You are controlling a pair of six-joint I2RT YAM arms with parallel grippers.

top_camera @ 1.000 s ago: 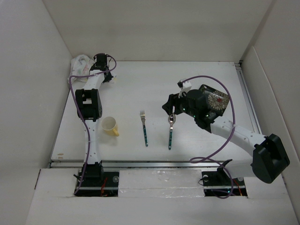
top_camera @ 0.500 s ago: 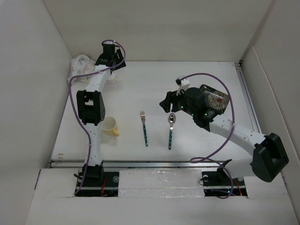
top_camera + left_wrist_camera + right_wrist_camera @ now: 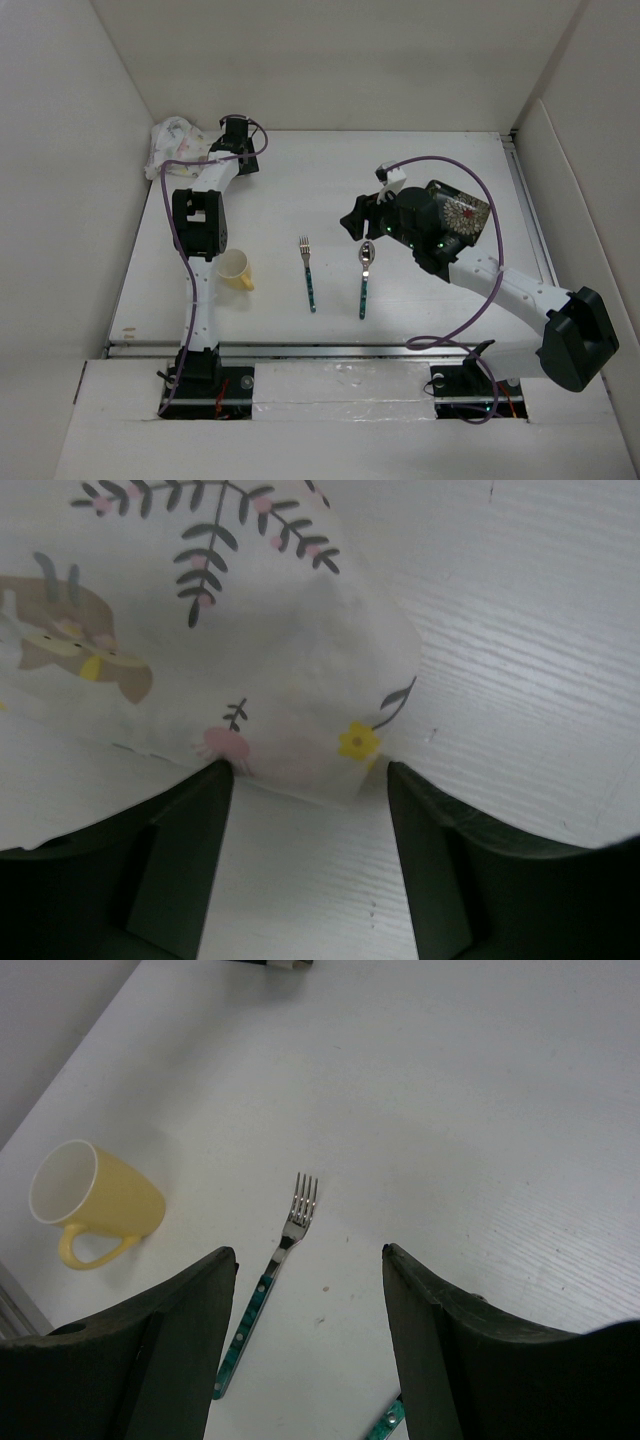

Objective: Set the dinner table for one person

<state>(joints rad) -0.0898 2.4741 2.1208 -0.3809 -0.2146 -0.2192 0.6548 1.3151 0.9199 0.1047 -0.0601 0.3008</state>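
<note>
On the white dinner table (image 3: pixel 330 180) a fork (image 3: pixel 308 272) and a spoon (image 3: pixel 365 276), both with teal handles, lie side by side near the front. A yellow mug (image 3: pixel 236 269) stands upright left of them. A crumpled patterned placemat (image 3: pixel 175 145) sits in the far left corner. My left gripper (image 3: pixel 238 140) is at its right edge; in the left wrist view the gripper (image 3: pixel 310 780) is open and the placemat (image 3: pixel 200 630) edge reaches just between the tips, ungripped. My right gripper (image 3: pixel 355 222) hovers open near the spoon (image 3: pixel 285 1245), holding nothing.
A square plate with a red and dark pattern (image 3: pixel 465 215) lies at the right, partly under my right arm. White walls enclose the table on the left, back and right. The mug (image 3: pixel 90 1205) stands with its mouth facing up.
My left gripper, shut by the placemat a second ago, rose, opened and came down at the placemat's right edge. My right gripper moved up and back from the spoon.
</note>
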